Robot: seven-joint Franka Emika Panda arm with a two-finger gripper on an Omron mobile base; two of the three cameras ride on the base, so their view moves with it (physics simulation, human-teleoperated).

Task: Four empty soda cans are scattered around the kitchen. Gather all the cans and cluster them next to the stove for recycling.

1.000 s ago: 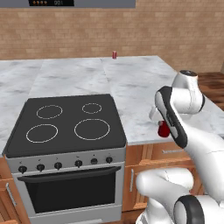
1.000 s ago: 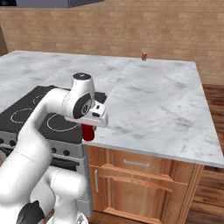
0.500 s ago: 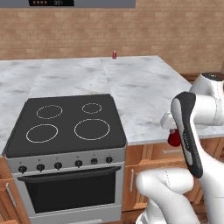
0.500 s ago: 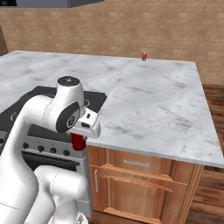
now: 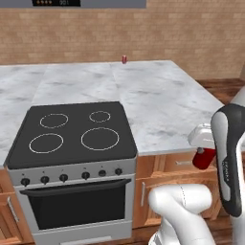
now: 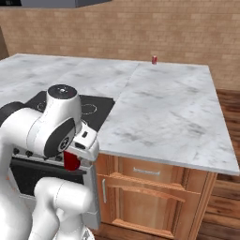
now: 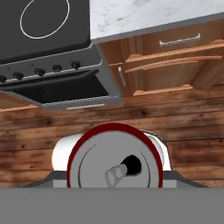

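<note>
So far no cans are seen parked next to the stove (image 5: 72,139), so the job looks barely started. Two cans can be counted: one red can (image 5: 204,158) is pinched in the hand (image 5: 203,148), held out past the desk (image 5: 162,100) edge to the right of the stove, and a second red can (image 5: 124,59) is left standing at the desk's far edge, well behind the stove.

A white-grey marble island counter (image 5: 158,100) runs in front of a tan brick wall. A tiny red cylindrical soda can (image 5: 124,59) stands upright at its far edge. The black flat glass cooktop (image 5: 72,134) is set into its near side
</note>
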